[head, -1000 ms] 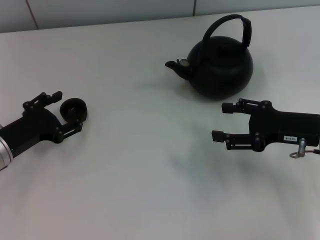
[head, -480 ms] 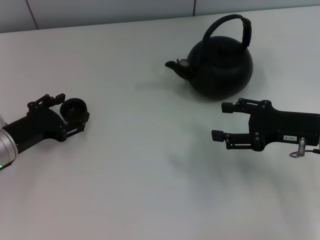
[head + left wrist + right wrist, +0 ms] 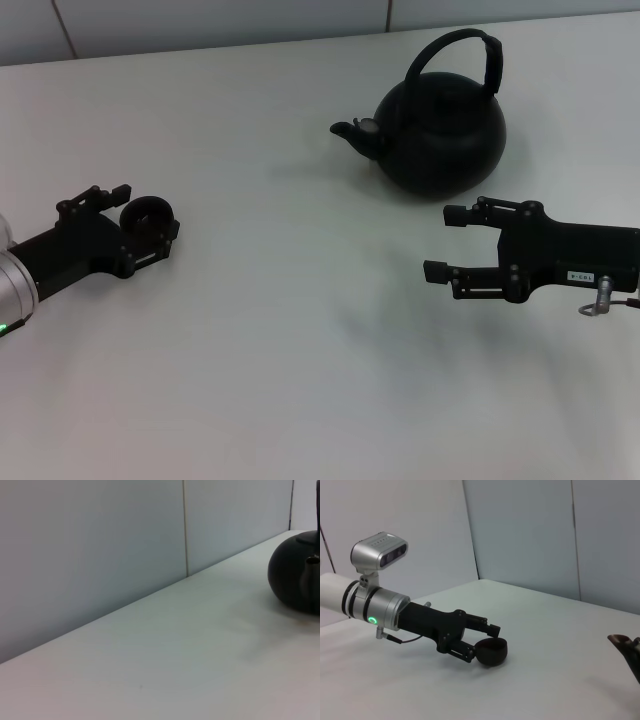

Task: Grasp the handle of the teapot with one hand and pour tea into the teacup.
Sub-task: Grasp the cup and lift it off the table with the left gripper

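- The left gripper (image 3: 147, 219), at the left middle of the head view, has its fingers (image 3: 108, 192) set either side of the teacup (image 3: 147, 217); they look pressed to its sides, clamped on it
- In the right wrist view the same fingers (image 3: 485, 625) frame the teacup (image 3: 491, 652) just right of the frame's centre, the cup resting low on the white table (image 3: 545, 680)
- The teacup is small, round, dark brown-black and handleless, its open mouth facing up
- Behind those fingers the black gripper body joins a silver wrist at the head view's left edge
- The right gripper (image 3: 444, 243) sits at the right middle of the head view with its fingers (image 3: 455, 215) apart and nothing between them, pointing toward the frame's left
- It hovers just below the teapot (image 3: 445, 130) in the frame, not touching it
- The teapot stands upright at the upper right of centre: large, round, matte black, short spout toward the frame's left, a small metallic knob beside the spout
- The handle (image 3: 470, 48) arches tall over the pot, thicker down its right side
- Teapot and teacup lie well apart across the white table (image 3: 280, 330)
- The left wrist view shows the teapot (image 3: 295, 575) at its right edge, before a grey wall (image 3: 100, 545)
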You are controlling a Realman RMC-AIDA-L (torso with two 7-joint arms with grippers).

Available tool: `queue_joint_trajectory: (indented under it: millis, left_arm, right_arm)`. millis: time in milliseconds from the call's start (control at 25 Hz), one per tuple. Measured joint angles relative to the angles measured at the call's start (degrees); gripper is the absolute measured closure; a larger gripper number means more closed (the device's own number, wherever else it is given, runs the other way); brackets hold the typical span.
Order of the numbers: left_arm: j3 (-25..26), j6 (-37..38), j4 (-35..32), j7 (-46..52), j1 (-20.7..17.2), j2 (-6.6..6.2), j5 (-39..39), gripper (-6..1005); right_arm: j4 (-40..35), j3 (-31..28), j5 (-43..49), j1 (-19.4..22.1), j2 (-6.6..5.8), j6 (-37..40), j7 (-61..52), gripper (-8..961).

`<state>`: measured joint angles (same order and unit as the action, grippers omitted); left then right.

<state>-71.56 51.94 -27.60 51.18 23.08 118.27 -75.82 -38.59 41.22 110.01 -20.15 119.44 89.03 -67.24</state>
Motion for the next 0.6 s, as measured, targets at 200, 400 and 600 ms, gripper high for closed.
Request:
queue_joint_trajectory:
  millis: [200,400,600]
  left_arm:
    - [0.0,-0.1,0.0,0.7,0.1,-0.02,-0.9,258]
    - [0.0,-0.3,0.0,1.1,0.2,-0.05,-1.4,265]
    - [0.0,-0.4,-0.2,1.1,0.2,-0.05,-1.4,273]
  right_arm:
    - [0.0,0.0,0.0,0.0,0.00,0.0,0.0,128]
    - [0.0,0.0,0.0,0.0,0.00,-0.1,0.0,128]
    - [0.0,0.0,0.0,0.3,0.00,-0.1,0.0,127]
